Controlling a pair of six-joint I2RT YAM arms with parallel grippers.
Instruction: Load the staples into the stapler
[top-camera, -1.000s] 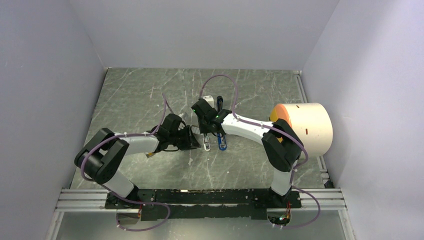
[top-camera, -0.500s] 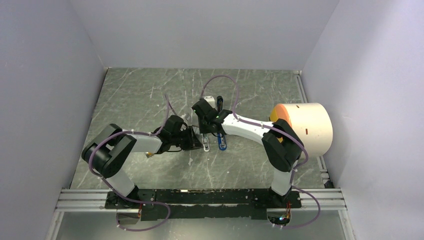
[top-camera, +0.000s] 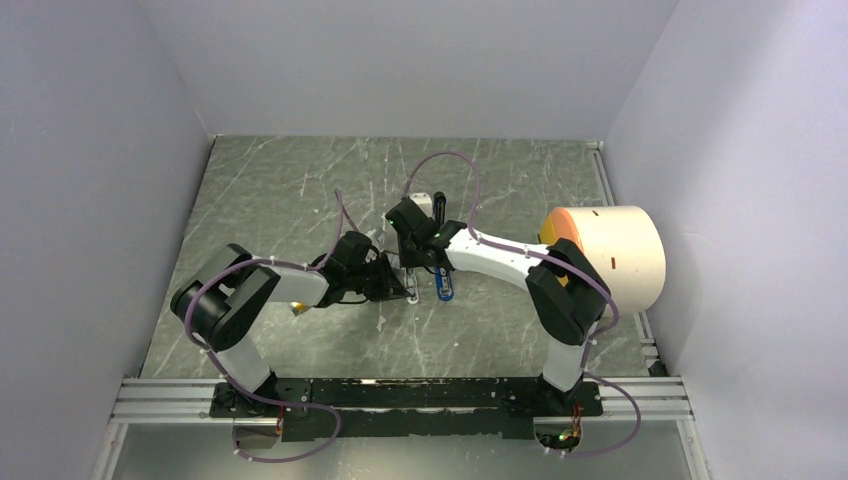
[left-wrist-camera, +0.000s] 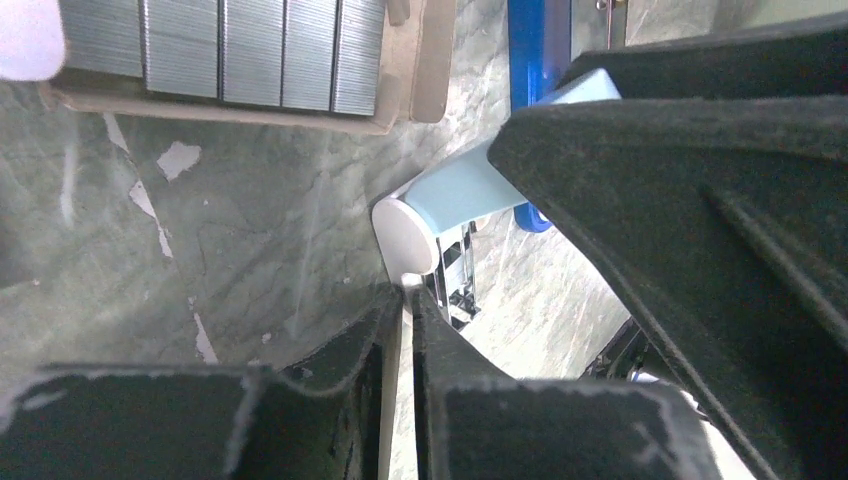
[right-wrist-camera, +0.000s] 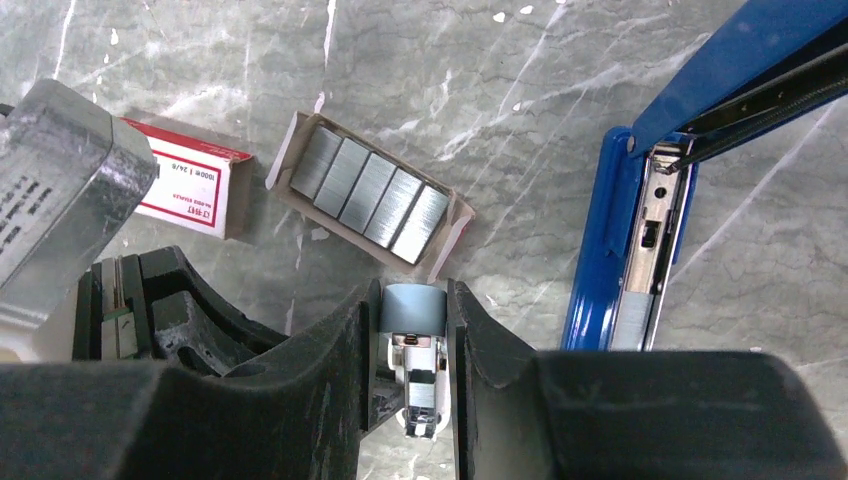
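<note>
Left end effector (left-wrist-camera: 400, 296) shut beside stapler | right end effector (right-wrist-camera: 413, 300) clamps blue-capped piece (right-wrist-camera: 412, 312) | arms inward

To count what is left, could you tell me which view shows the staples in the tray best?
The right wrist view: the staples lie whole and sharp in their open tray, five blocks side by side. The left wrist view cuts them off at its top edge. The top view shows none that I can make out.
</note>
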